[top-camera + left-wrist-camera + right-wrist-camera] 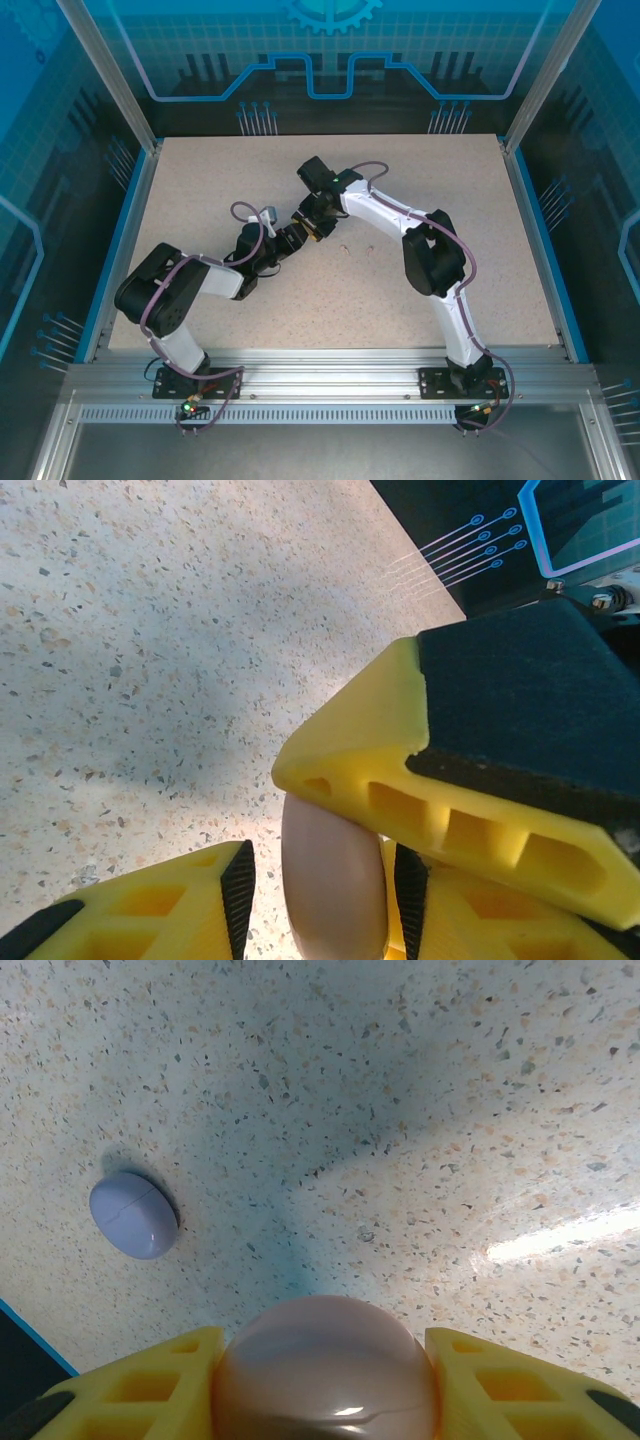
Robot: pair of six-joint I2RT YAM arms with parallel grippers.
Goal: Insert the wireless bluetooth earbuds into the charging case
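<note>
The worktop [430, 170] is a pale, stone-like slab flecked with grey and tan grit, matt apart from one bright streak of glare. Two white arms with lilac cables meet near its middle. The right tool [325, 1360] has its two yellow, honeycomb-ribbed plastic fingers [150, 1390] pressed against either side of the pink case [325, 1370], a smooth, glossy, rounded shell, gripping it well above the surface. From the other side the left tool [320, 880] straddles the same case edge-on. Its right pad looks to sit against the shell, while a thin strip of worktop shows between its left pad and the case, so that tool is narrow but not fully closed on it. One of the right tool's fingers crosses just above it, yellow with a black rubbery face. I count two cases. The second is a purple case [133, 1215], a satiny lilac pebble with a fine seam around its middle, shut and lying on the worktop well apart from the pink one. Two tiny pale pink buds [345, 243] lie loose on the worktop just right of where the tools meet, too small for me to make out their shape.
</note>
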